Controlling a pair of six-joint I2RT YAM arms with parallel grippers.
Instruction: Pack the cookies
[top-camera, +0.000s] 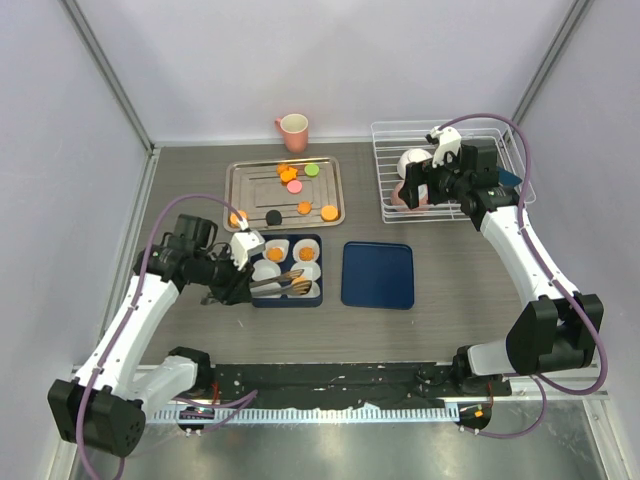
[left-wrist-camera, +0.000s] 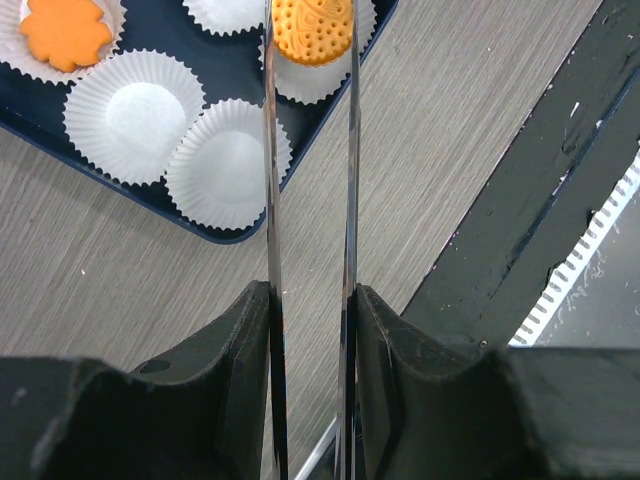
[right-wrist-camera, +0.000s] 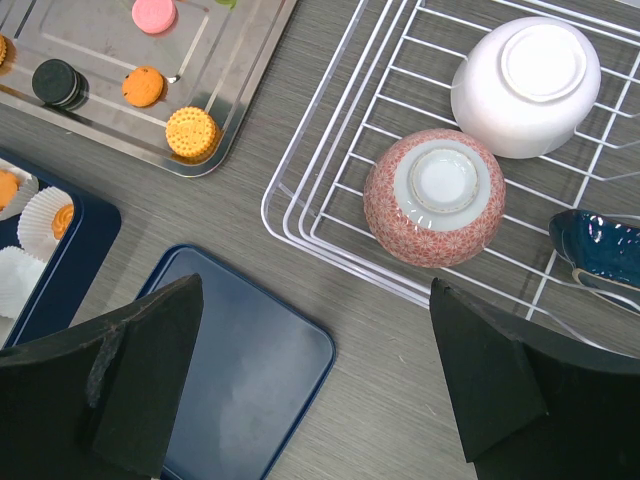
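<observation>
Several cookies (top-camera: 290, 185), orange, pink, green and black, lie on the steel tray (top-camera: 233, 170). My left gripper (left-wrist-camera: 311, 295) is shut on metal tongs (left-wrist-camera: 270, 200). The tong tips pinch a round orange cookie (left-wrist-camera: 312, 30) over a white paper cup in the dark blue box (top-camera: 287, 270). A flower-shaped orange cookie (left-wrist-camera: 67, 30) sits in another cup; two cups beside it (left-wrist-camera: 133, 115) are empty. My right gripper (right-wrist-camera: 315, 300) hangs open and empty over the front part of the wire rack.
A pink mug (top-camera: 293, 130) stands behind the tray. The white wire rack (top-camera: 445, 170) at the back right holds a red patterned bowl (right-wrist-camera: 434, 195), a white bowl (right-wrist-camera: 527, 85) and a dark blue dish (right-wrist-camera: 600, 250). The blue lid (top-camera: 378, 274) lies right of the box.
</observation>
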